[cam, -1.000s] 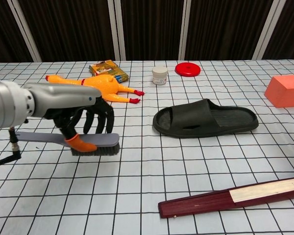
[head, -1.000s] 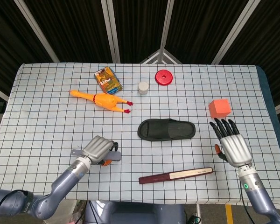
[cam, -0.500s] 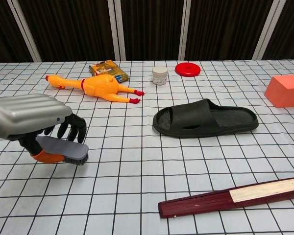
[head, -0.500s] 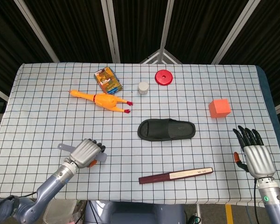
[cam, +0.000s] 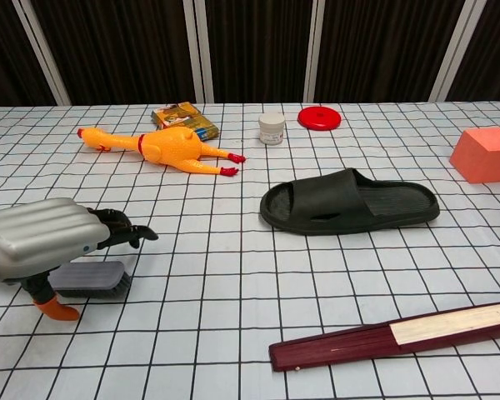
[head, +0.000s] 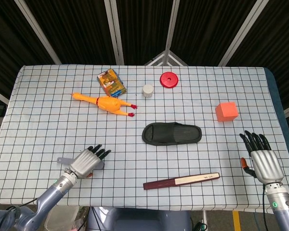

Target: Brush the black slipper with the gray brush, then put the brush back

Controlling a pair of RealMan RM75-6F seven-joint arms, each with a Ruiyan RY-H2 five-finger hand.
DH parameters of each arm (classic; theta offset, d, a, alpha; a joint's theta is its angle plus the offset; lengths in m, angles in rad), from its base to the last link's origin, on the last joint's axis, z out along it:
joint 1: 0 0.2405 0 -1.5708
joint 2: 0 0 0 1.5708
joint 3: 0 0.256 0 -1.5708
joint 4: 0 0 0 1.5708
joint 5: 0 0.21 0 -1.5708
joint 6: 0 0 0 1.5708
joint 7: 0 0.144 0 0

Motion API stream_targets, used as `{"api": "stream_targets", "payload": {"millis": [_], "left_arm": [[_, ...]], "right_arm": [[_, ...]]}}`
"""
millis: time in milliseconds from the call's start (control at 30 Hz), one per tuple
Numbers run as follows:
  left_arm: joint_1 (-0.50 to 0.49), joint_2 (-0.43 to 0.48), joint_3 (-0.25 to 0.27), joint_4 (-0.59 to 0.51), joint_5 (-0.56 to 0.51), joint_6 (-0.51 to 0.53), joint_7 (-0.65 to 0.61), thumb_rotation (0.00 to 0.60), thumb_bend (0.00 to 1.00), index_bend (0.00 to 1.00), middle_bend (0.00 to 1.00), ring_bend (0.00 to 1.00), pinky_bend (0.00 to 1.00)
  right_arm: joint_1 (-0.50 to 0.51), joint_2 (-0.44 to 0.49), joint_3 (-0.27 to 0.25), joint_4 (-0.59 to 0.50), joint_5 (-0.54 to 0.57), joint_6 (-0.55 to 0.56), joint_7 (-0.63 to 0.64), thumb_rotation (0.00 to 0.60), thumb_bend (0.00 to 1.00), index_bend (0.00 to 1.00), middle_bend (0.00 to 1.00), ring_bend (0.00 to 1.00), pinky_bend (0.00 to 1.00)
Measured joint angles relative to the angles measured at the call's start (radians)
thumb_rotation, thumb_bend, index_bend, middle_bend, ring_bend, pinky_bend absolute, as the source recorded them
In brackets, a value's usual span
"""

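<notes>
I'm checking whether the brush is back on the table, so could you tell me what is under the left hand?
The gray brush lies on the checked tablecloth under the left hand. The hand covers its handle end in the chest view, so contact is unclear.

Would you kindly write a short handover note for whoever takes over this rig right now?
Left hand: open, fingers spread, over the brush, not gripping it.
Right hand: open and empty at the table's right edge.
Brush lies on the cloth at front left; slipper sits mid-table, well apart from it.
Done: brush appears set down. Whether the slipper was brushed cannot be told from the frames.
Left: lift the left hand clear.
</notes>
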Motion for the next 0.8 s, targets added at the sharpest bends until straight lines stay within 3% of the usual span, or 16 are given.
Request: {"api": "stream_targets", "payload": {"millis": [200,333,500,667,800], "left_arm": [[0.020,0.062,-0.021,-0.084,0.066,0.038,-0.160,0.600,0.00,0.00,0.05,0.03,0.20],[0.060,0.137,-0.023,-0.144,0.158,0.131,-0.274,0.600,0.00,0.00,0.05,0.03,0.16],[0.171,0.191,-0.003,-0.151,0.242,0.321,-0.321,0.600,0.00,0.00,0.01,0.00,0.02],[0.366,0.196,0.012,-0.080,0.261,0.576,-0.325,0.600,0.00,0.00,0.00,0.00,0.00],[0.514,0.194,0.007,0.032,0.272,0.750,-0.419,0.600,0.00,0.00,0.00,0.00,0.00]], "right_arm": [[-0.013,0.011,0.006,-0.016,-0.004,0.008,-0.004,0.600,0.55,0.00,0.00,0.00,0.00],[-0.023,0.019,0.009,-0.026,-0.009,0.020,0.003,0.600,0.55,0.00,0.00,0.00,0.00],[-0.050,0.035,0.014,-0.042,-0.008,0.057,0.012,0.600,0.42,0.00,0.00,0.00,0.00],[-0.096,0.055,0.018,-0.070,0.052,0.088,-0.006,0.600,0.40,0.00,0.00,0.00,0.00],[-0.153,0.073,0.007,-0.087,0.070,0.129,0.016,0.600,0.40,0.00,0.00,0.00,0.00]]}}
